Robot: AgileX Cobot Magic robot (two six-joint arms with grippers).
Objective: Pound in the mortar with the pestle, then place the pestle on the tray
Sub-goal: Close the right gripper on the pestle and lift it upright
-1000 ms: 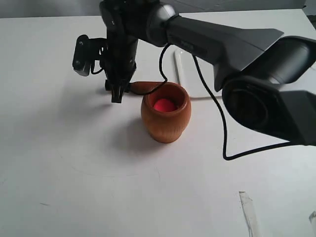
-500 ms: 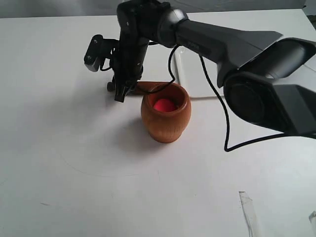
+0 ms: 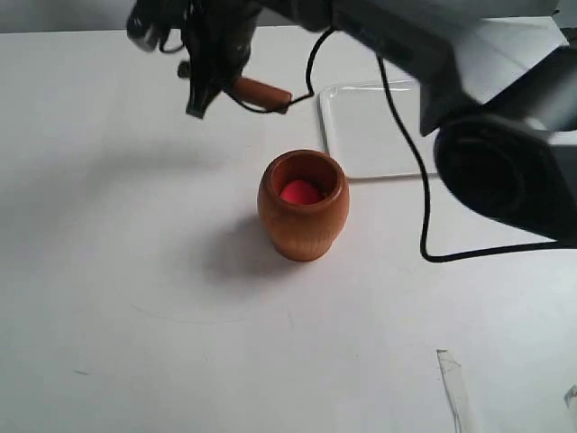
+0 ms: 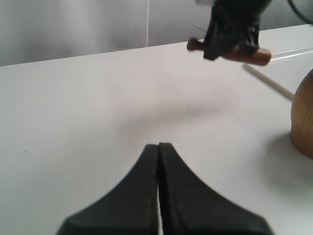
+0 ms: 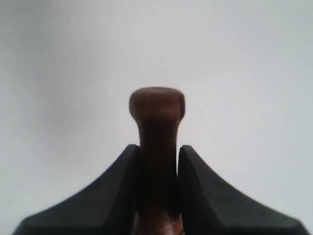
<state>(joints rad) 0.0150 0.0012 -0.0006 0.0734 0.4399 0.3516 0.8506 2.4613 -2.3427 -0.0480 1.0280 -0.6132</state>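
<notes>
The reddish-brown wooden mortar (image 3: 303, 206) stands upright mid-table with a red ball (image 3: 301, 192) inside. My right gripper (image 3: 196, 101) reaches across to the far left and is shut on the thin end of the dark-brown pestle (image 3: 261, 92), which hangs level in the air beyond the mortar. Seen from the right wrist, the pestle's knob (image 5: 157, 104) sticks out past the right gripper (image 5: 157, 152). The white tray (image 3: 371, 128) lies behind the mortar to the right. My left gripper (image 4: 158, 146) is shut on nothing, well above bare table, with the pestle (image 4: 244, 55) and the mortar's side (image 4: 304, 117) ahead of it.
The black right arm (image 3: 469, 54) spans the upper right, with a cable (image 3: 410, 180) looping down beside the mortar. A strip of clear tape (image 3: 455, 383) is stuck on the table near the front right.
The right gripper has lifted the pestle off the table behind the mortar and carried it up and away toward the far left. The mortar has not moved.
</notes>
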